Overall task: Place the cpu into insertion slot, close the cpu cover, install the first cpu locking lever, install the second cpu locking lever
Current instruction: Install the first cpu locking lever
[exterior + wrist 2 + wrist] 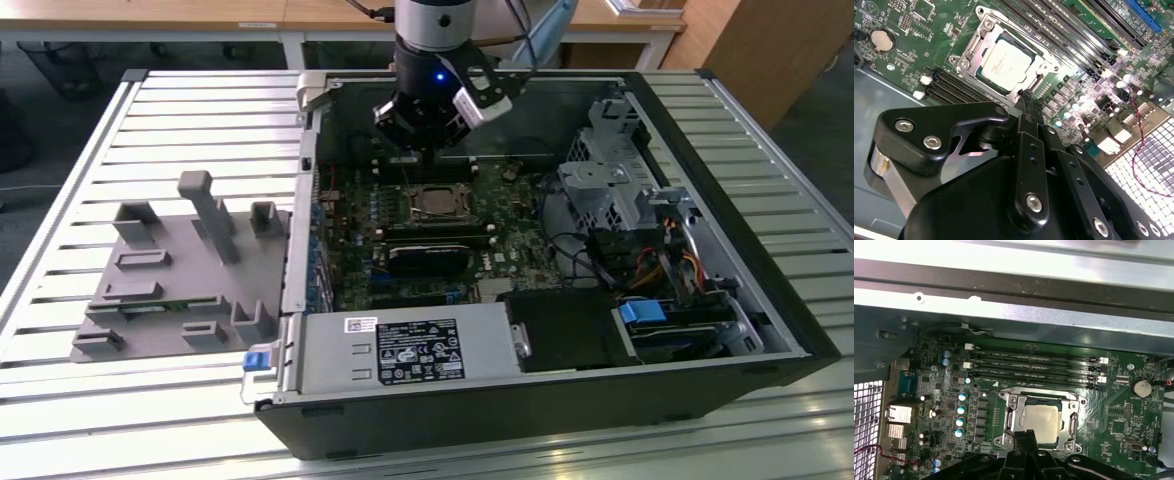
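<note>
Gripper (424,150): above open computer case (534,410), at 12 o'clock of insertion slot (414,200) in exterior view.
Fingers (1028,130): pressed together, nothing visible between; tips just beside slot's silver rim in both wrist views.
Cpu (1006,65): seated flat in slot, dull silver top showing.
Cpu cover (1012,415): lying flat, framing chip. Lever positions: cannot tell.
Memory slots (1034,365): just beside socket, on both sides of it.
Grey fixture (174,270): on slatted table (80,400), at 9 o'clock of case, apart from it.
</note>
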